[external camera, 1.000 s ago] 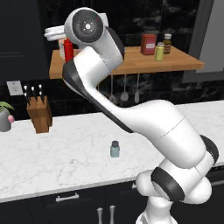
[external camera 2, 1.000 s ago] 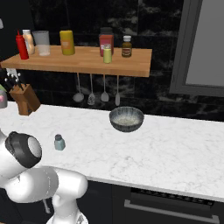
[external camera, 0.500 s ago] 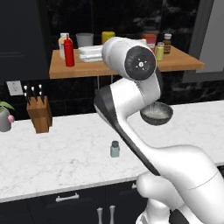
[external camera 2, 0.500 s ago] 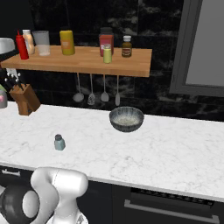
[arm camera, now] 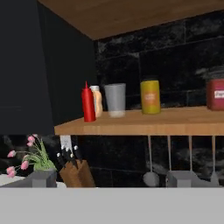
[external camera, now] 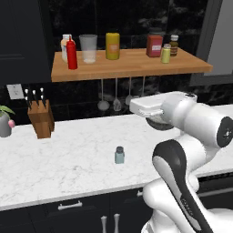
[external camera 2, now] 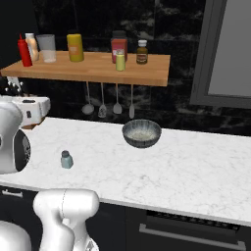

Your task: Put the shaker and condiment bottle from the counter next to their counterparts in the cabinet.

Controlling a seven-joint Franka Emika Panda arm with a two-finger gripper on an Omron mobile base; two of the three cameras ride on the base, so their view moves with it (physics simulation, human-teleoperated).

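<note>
With the condiment bottle (external camera: 72, 53) shelved, the gripper (arm camera: 113, 178) gapes empty — next, descend onto the shaker (external camera: 119, 155).

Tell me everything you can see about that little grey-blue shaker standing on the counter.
The shaker is a small, pale grey-blue pot that looks translucent, topped by a dark grey cap. It stands upright and alone on the white marble counter, towards the front edge, casting a faint shadow. Nothing touches it except the worktop. The metal bowl sits well apart from it, further back.
</note>
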